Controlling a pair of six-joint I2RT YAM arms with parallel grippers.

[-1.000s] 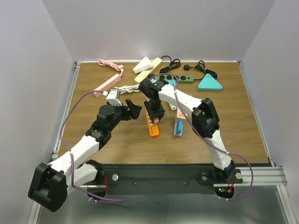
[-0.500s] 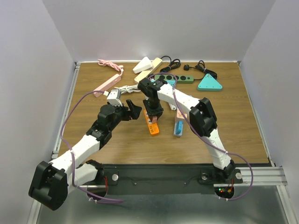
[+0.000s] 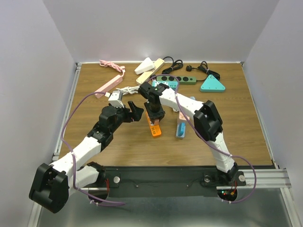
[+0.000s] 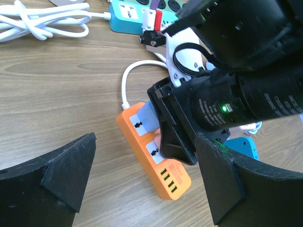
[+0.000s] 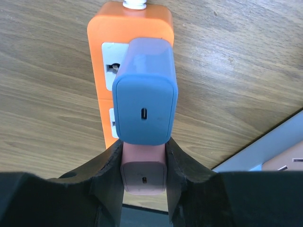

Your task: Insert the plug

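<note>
An orange power strip (image 3: 155,128) (image 4: 161,165) (image 5: 97,61) lies mid-table with a blue plug (image 5: 146,106) (image 4: 150,116) standing in one socket. My right gripper (image 3: 155,113) (image 5: 144,153) is shut on a pink plug (image 5: 144,175), held upright over the strip right beside the blue plug. Whether its pins are in the socket is hidden. Just left of the strip, my left gripper (image 3: 134,109) (image 4: 144,142) hangs open and holds nothing, its fingers (image 4: 61,175) framing the strip.
A blue strip (image 3: 181,128) lies just right of the orange one. Behind are a white cable bundle (image 3: 124,91), a pink strip (image 3: 108,87), cream strips (image 3: 150,70), a green strip (image 3: 177,79), a teal triangular block (image 3: 211,85) and black cables (image 3: 203,68).
My right gripper with the pink plug has edged slightly left and away, and the orange strip has shifted a little with it. The left arm has stayed put.
</note>
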